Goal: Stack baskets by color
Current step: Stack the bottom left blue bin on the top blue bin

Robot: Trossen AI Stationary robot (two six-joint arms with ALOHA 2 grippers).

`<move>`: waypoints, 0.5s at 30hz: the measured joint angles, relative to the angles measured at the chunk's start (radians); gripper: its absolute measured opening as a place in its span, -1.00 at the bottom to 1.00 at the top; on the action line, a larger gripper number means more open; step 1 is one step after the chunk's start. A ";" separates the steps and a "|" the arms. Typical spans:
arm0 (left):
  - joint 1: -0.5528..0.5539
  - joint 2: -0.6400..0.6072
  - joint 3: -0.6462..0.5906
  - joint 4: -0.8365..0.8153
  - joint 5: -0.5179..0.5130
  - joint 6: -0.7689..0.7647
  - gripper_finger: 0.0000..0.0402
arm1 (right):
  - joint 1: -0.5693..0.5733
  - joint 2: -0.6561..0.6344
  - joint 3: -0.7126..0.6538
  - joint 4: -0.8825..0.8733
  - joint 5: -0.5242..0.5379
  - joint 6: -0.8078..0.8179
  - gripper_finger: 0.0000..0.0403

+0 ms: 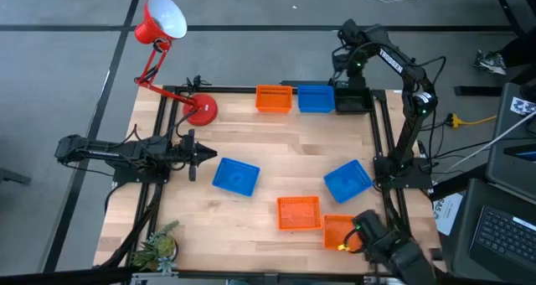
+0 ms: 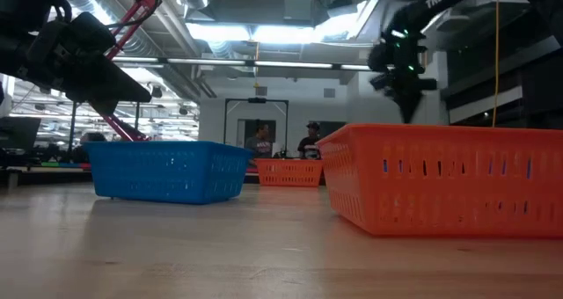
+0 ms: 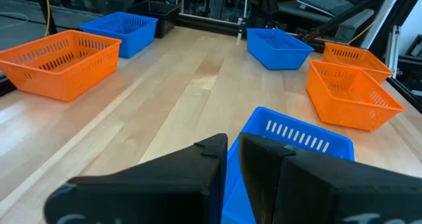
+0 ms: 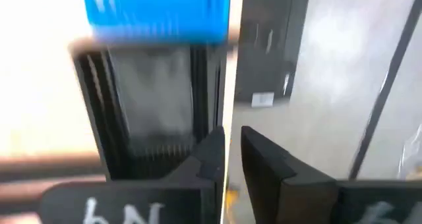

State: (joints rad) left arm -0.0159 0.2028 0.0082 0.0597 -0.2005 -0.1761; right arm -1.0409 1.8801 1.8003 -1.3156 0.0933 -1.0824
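Observation:
Along the far edge stand an orange basket [image 1: 274, 98], a blue basket [image 1: 316, 98] and a black basket [image 1: 353, 102] in a row. On the near half rest two more blue baskets [image 1: 235, 176] [image 1: 347, 180] and two orange baskets [image 1: 299, 213] [image 1: 339, 231]. My right gripper [image 1: 343, 67] hangs above the black basket [image 4: 151, 118], pointing down, its fingers a narrow gap apart with nothing between them. My left gripper [image 1: 194, 155] waits at the left, level, just short of the nearest blue basket [image 3: 290, 145], with a narrow gap and nothing held.
A red desk lamp [image 1: 163, 21] stands at the far left corner on its round base [image 1: 203, 109]. A small plant [image 1: 159, 245] sits at the near left corner. Bare wood [image 1: 285, 147] lies in the table's middle. People stand in the room beyond [image 2: 310, 141].

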 joint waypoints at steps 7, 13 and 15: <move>0.000 0.000 0.000 0.001 0.000 -0.033 -0.84 | 0.175 0.000 0.162 0.003 -0.411 0.552 -0.75; 0.000 0.001 0.019 0.170 -0.014 0.036 -0.84 | 0.322 0.000 0.205 -0.092 -0.646 0.717 -0.75; 0.000 0.015 0.059 0.166 -0.002 0.059 -0.84 | 0.377 0.000 0.206 -0.140 -0.675 0.739 -0.75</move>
State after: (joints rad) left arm -0.0162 0.2181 0.0671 0.2254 -0.2026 -0.1173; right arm -0.6637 1.8801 2.0060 -1.4557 -0.5817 -0.3430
